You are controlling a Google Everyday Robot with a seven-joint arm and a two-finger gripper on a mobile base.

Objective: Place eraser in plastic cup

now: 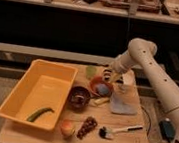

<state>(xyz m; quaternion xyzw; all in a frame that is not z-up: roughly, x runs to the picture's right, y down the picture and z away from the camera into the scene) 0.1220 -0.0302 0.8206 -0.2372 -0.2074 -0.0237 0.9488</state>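
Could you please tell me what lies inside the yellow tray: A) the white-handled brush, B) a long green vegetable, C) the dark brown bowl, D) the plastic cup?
B: a long green vegetable lies on the floor of the yellow tray, while the gripper hovers beside the orange bowl, well right of the tray.

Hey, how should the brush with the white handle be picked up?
Grip the brush mid-handle, from straight above, closing across its narrow width: it lies flat with the slim handle clear on both sides. The gripper is behind, by the orange bowl.
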